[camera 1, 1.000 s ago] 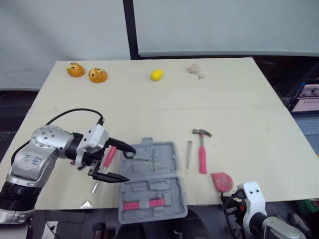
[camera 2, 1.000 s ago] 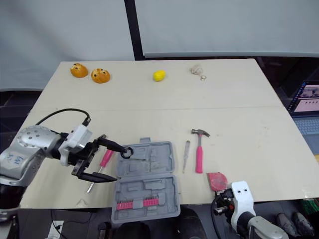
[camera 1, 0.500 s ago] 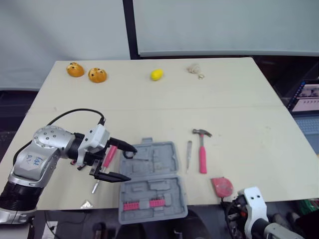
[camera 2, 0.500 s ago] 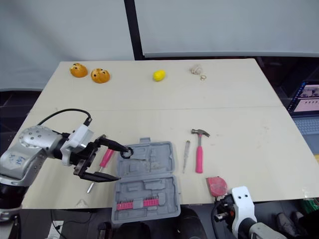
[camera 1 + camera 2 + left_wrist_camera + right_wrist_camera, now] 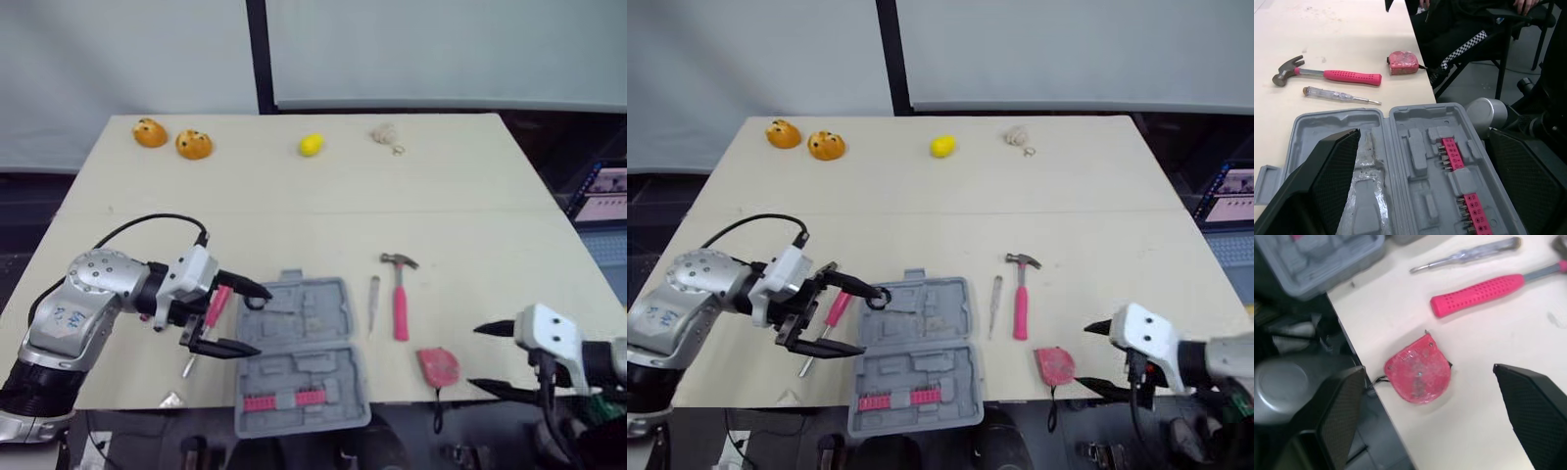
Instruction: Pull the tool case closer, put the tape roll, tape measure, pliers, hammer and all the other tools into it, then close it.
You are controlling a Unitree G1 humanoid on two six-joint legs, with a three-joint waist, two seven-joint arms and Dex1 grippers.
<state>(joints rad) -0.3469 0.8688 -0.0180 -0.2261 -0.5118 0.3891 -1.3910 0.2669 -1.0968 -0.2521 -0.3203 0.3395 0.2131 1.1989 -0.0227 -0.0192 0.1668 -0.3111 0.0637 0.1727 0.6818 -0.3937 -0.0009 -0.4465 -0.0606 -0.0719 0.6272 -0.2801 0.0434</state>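
Note:
The grey tool case (image 5: 313, 377) lies open near the table's front edge, with a row of pink bits (image 5: 279, 401) in its near half. My left gripper (image 5: 261, 321) is open at the case's left side. A small black tape roll (image 5: 253, 304) sits by its far fingertip, and a pink-handled screwdriver (image 5: 208, 321) lies under it. Right of the case lie a clear tester screwdriver (image 5: 373, 302) and a pink-handled hammer (image 5: 397, 294). The red tape measure (image 5: 1418, 374) rests at the front edge. My right gripper (image 5: 474, 357) is open just right of it, holding nothing.
Two orange buns (image 5: 149, 133) (image 5: 193, 145), a yellow lemon (image 5: 311, 145) and a beige lump (image 5: 385, 134) line the far edge. A seated person's leg (image 5: 1464, 39) shows beyond the table's front edge. A laptop (image 5: 609, 191) stands off to the right.
My right gripper has come up from below the front edge, swung out to the right of the tape measure and opened. The left gripper and the other tools have stayed put, but the tape measure has shifted slightly toward the front edge.

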